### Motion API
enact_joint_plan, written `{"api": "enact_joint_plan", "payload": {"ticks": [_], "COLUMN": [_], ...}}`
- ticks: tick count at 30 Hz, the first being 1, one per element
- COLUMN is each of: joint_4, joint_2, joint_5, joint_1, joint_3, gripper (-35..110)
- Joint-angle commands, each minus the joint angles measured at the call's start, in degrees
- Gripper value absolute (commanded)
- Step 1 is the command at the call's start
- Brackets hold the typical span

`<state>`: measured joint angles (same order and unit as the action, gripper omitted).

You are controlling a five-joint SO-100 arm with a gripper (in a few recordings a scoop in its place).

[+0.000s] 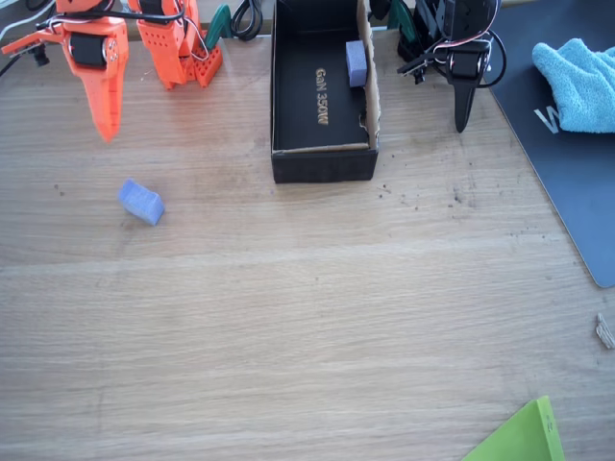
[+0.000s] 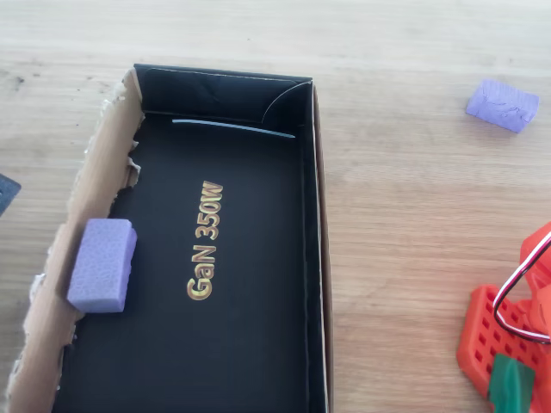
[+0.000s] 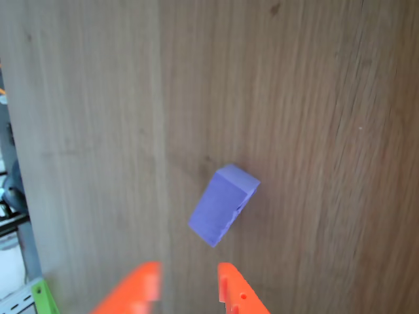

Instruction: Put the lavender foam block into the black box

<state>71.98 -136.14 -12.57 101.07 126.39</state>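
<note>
The lavender foam block (image 1: 141, 202) lies alone on the wooden table, left of the black box (image 1: 323, 163); the overhead view has it at the upper left (image 2: 503, 104). In the wrist view the block (image 3: 224, 204) rests tilted just beyond my orange fingertips (image 3: 232, 291). My gripper (image 3: 190, 288) is open with nothing between its fingers and hangs above the table, below the block in the fixed view (image 1: 104, 123). The black box (image 2: 314, 258) has gold "GaN 350W" lettering and a torn cardboard wall. A paler lavender block (image 2: 103, 264) lies inside it against that wall.
The orange arm's base (image 1: 178, 43) stands at the table's far edge, left of the box. A dark mat (image 1: 572, 182) with a light-blue cloth (image 1: 577, 82) covers the right side. A green sheet corner (image 1: 524, 437) pokes in at the bottom right.
</note>
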Motion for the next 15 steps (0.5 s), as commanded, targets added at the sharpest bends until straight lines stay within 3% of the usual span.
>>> {"api": "enact_joint_plan", "payload": {"ticks": [1, 4, 15], "joint_4": [-0.6, -0.4, 5.5], "joint_2": [-1.4, -0.9, 5.1], "joint_5": [0.2, 0.6, 1.3], "joint_1": [-0.5, -0.8, -2.5], "joint_3": [-1.6, -1.6, -3.6], "gripper": [23, 27, 19]}}
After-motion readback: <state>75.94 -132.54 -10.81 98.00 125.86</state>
